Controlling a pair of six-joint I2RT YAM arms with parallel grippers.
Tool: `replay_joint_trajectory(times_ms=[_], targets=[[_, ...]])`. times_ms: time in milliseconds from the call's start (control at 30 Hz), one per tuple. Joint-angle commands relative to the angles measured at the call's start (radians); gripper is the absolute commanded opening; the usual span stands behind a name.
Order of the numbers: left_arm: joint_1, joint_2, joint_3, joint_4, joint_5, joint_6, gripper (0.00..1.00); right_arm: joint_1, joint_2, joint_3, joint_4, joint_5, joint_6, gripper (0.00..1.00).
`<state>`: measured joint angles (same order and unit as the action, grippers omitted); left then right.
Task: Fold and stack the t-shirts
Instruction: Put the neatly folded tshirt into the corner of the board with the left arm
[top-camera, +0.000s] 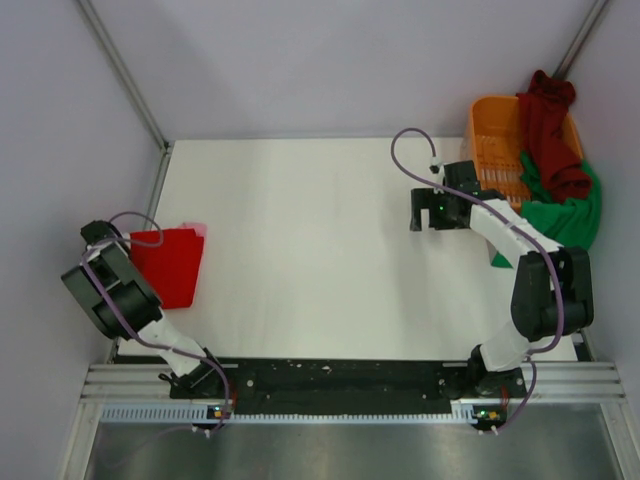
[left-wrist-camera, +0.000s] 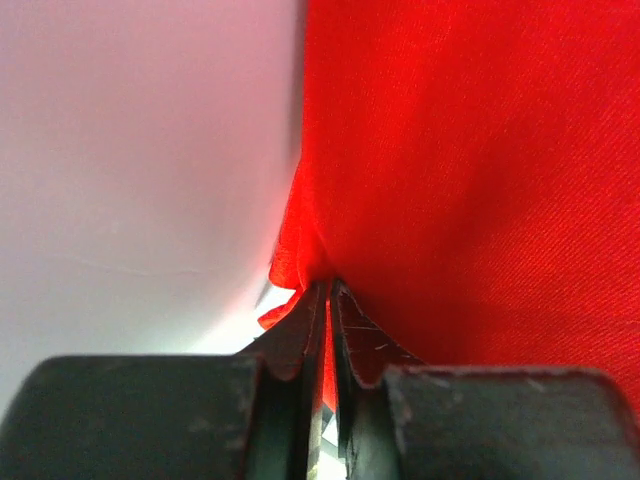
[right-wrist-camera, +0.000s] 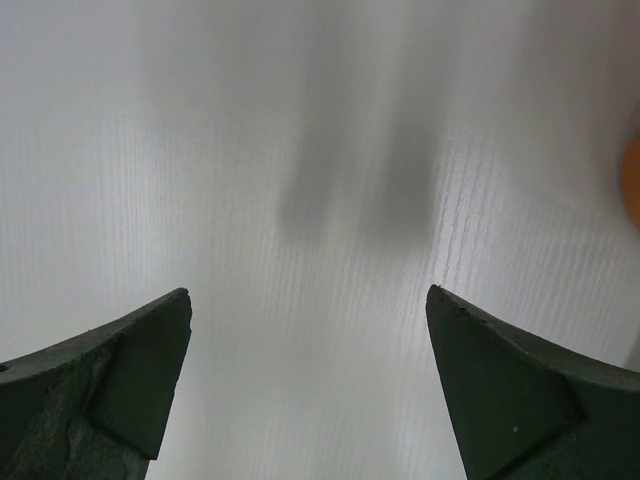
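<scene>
A folded bright red t-shirt (top-camera: 172, 265) lies at the table's left edge, on top of a pink t-shirt (top-camera: 197, 229) of which only a corner shows. My left gripper (top-camera: 133, 243) is shut on the red shirt's left edge. In the left wrist view the fingertips (left-wrist-camera: 328, 285) pinch a fold of the red cloth (left-wrist-camera: 470, 180). A maroon t-shirt (top-camera: 553, 135) and a green t-shirt (top-camera: 572, 215) hang over the basket at the far right. My right gripper (top-camera: 417, 212) hovers open left of them, with only bare table between its fingers (right-wrist-camera: 308, 300).
An orange slotted basket (top-camera: 492, 140) stands at the back right corner; its edge shows as an orange blur (right-wrist-camera: 633, 180) in the right wrist view. Grey walls close in the white table (top-camera: 320, 250) on three sides. A black rail (top-camera: 340, 378) runs along the near edge.
</scene>
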<state>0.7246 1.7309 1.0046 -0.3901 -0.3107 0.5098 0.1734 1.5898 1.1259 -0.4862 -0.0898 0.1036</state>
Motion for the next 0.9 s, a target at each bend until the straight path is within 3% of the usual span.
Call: replay_joint_trajectory(times_ms=[0, 267, 433, 500, 567, 700, 800, 867], targets=[[0.004, -0.043, -0.015, 0.050, 0.004, -0.033, 0.14, -0.008, -0.067, 0.015, 0.006, 0.035, -0.012, 0.99], [-0.083, -0.261, 0.037, -0.095, 0.120, -0.036, 0.44, -0.008, -0.114, -0.020, 0.064, 0.055, 0.008, 0.99], [-0.333, -0.421, 0.014, -0.159, 0.231, -0.034, 0.60, -0.006, -0.189, -0.064, 0.121, 0.073, 0.019, 0.99], [-0.449, -0.436, 0.031, -0.184, 0.347, -0.056, 0.74, -0.006, -0.218, -0.086, 0.155, 0.073, 0.027, 0.99], [-0.555, -0.433, 0.052, -0.175, 0.415, -0.066, 0.99, -0.006, -0.249, -0.106, 0.184, 0.067, 0.036, 0.99], [-0.764, -0.401, 0.083, -0.104, 0.444, -0.088, 0.99, -0.008, -0.329, -0.170, 0.259, 0.053, 0.038, 0.99], [-0.807, -0.378, 0.037, 0.020, 0.577, -0.135, 0.99, -0.006, -0.395, -0.250, 0.357, 0.051, 0.033, 0.99], [-0.807, -0.372, -0.042, 0.198, 0.674, -0.194, 0.99, -0.006, -0.433, -0.319, 0.434, 0.065, 0.033, 0.99]])
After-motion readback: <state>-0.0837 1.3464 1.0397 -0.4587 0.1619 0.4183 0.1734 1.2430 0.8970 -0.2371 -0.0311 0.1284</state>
